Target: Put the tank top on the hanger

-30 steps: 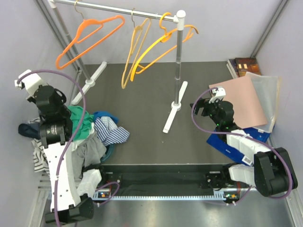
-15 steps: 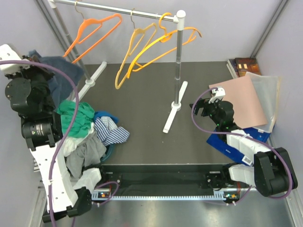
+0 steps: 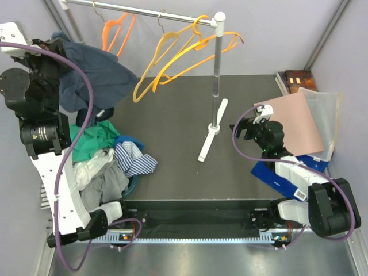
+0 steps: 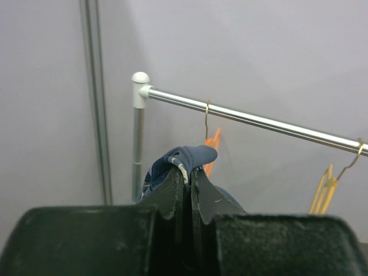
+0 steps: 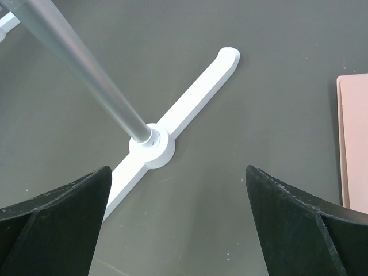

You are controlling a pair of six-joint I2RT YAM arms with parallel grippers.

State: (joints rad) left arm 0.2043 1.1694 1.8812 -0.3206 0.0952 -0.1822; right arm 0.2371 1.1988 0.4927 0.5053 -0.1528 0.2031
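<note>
Near the left end of the clothes rail (image 4: 259,122), the left claw (image 4: 185,179) is clamped on a fold of the tank top (image 3: 95,80), which hangs limp, light and soft. Take hold at a shoulder strap to thread the amber hanger (image 3: 168,39). The right claw (image 5: 177,172) stands open and empty.
</note>
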